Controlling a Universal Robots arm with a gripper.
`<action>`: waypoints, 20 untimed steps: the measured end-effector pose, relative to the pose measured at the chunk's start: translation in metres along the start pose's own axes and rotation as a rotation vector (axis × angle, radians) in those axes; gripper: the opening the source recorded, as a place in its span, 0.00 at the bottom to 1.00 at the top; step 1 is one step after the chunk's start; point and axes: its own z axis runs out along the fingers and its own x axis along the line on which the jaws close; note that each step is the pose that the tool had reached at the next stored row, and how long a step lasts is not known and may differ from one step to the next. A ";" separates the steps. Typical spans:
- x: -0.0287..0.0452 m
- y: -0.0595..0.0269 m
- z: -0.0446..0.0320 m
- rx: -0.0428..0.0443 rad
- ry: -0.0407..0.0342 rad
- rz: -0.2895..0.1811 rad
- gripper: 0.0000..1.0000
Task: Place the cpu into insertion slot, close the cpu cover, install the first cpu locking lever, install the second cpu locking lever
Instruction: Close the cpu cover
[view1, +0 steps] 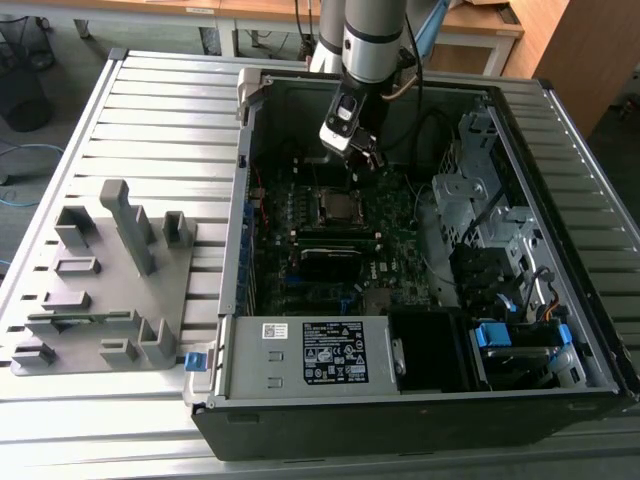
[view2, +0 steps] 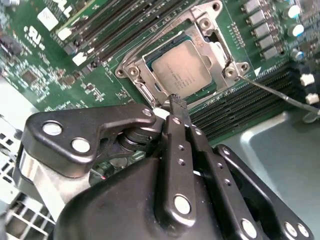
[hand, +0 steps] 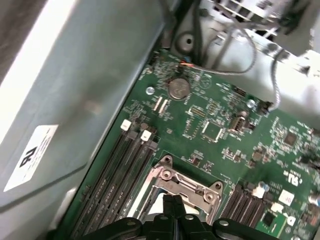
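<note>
The cpu (view2: 181, 67), a silver-grey square, lies in the insertion slot (view1: 340, 207) on the green motherboard (view2: 40, 75). The cpu cover (view2: 207, 27) frames it, lying down around the chip. A thin wire locking lever (view2: 272, 93) sticks out sideways from a socket corner, clear of the board. My gripper (view2: 175, 101) hangs just over the socket's edge, its black fingers (view2: 172, 135) pressed together with nothing between them. In the first wrist view the gripper (hand: 172, 200) sits above the socket frame (hand: 192, 185). In the exterior view the gripper (view1: 364, 155) hovers just behind the socket.
Memory slots (view2: 250, 100) flank the socket on both sides. The open computer case (view1: 240, 200) has tall walls, a power supply (view1: 320, 355) at the front, and a drive cage with cables (view1: 480, 200) on the exterior view's right. A grey fixture (view1: 110, 280) lies outside.
</note>
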 end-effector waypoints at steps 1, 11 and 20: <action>0.0000 0.0000 0.0002 -0.0005 0.0006 -0.018 0.10; 0.0000 -0.0001 0.0025 -0.0052 0.0075 -0.200 0.10; 0.0001 -0.0001 0.0037 -0.0092 0.0132 -0.356 0.10</action>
